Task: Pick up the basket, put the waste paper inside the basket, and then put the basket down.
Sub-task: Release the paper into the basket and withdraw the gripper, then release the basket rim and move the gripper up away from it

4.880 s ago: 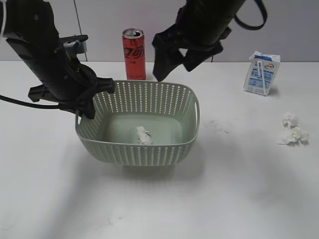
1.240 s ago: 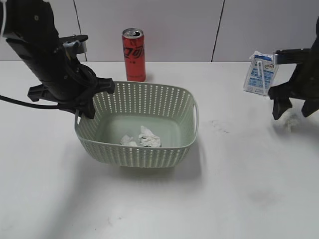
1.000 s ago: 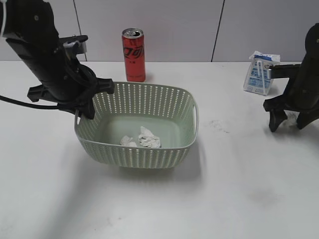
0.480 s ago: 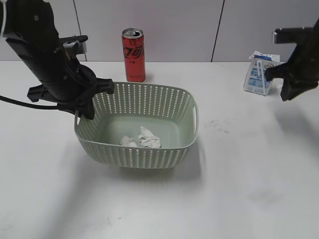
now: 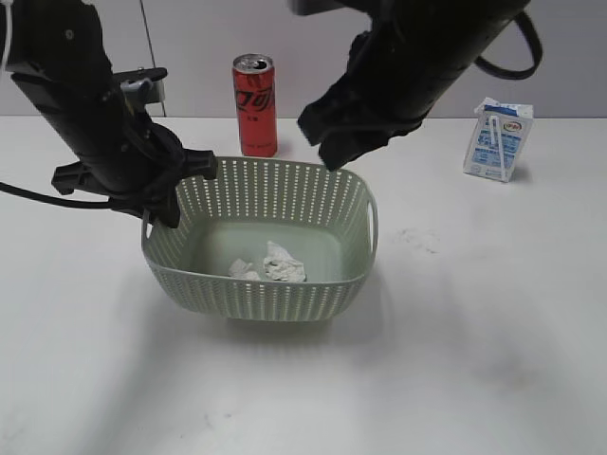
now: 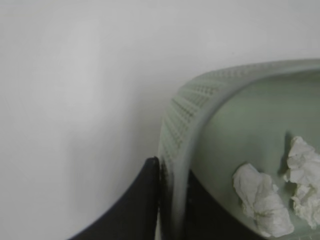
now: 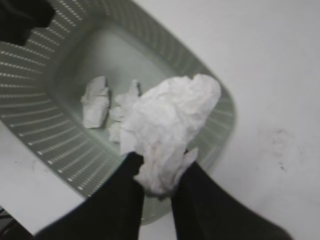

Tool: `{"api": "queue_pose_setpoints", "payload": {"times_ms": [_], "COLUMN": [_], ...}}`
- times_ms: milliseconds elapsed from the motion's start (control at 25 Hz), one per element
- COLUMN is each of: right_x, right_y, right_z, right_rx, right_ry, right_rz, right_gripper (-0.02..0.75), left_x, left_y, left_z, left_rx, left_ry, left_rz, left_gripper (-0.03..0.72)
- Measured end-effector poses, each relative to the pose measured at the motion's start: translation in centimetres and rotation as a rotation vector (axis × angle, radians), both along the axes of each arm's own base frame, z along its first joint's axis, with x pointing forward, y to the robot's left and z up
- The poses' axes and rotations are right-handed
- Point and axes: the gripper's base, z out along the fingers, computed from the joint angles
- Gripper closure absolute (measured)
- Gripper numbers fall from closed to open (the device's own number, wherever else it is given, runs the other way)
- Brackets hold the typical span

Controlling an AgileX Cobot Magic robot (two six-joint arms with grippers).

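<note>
Half a second ago the right gripper (image 7: 159, 180) was out by the drink carton (image 5: 499, 138); now it has swung across and hangs above the far rim of the basket (image 5: 313, 289). Its two fingers are pinched together on a crumpled wad of waste paper (image 7: 169, 131), which bulges out beyond the fingertips and, in the right wrist view, sits directly over the basket's interior. Below that wad, on the basket floor, lie two more paper wads (image 5: 268, 264), close beside each other. The basket itself has not shifted. The left gripper (image 6: 167, 200) is clamped on the basket's left wall, one finger (image 6: 131, 206) outside and the other inside, with the perforated rim between them. Behind the basket, past the right gripper, stands a red can (image 5: 255, 104). The table (image 5: 474, 360) to the gripper's right, where loose wads lay earlier, now shows only the carton.
</note>
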Motion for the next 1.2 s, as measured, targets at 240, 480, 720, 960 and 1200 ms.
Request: {"api": "queue_pose_setpoints", "payload": {"times_ms": [240, 480, 720, 960, 1200], "right_x": [-0.1, 1.7, 6.8, 5.7, -1.1], "right_y": [2.0, 0.8, -8.1, -15.9, -17.6], "right_z": [-2.7, -1.8, 0.5, 4.4, 8.5], "right_rx": [-0.017, -0.054, -0.119, -0.132, -0.074], "right_ry": [0.073, 0.008, 0.015, 0.012, -0.049], "right_rz": [0.03, -0.041, -0.306, -0.492, -0.507], "right_gripper": [0.128, 0.12, 0.12, 0.125, 0.144], "left_x": [0.0, 0.2, 1.5, 3.5, 3.8], "left_y": [0.0, -0.1, 0.3, 2.2, 2.3], "left_z": [0.0, 0.1, -0.1, -3.8, -5.1], "left_rx": [-0.001, -0.01, -0.041, 0.0, 0.014], "left_ry": [0.003, -0.018, -0.035, 0.059, 0.07], "left_rz": [0.001, 0.005, 0.05, 0.121, 0.099], "left_gripper": [0.65, 0.65, 0.65, 0.65, 0.464]}}
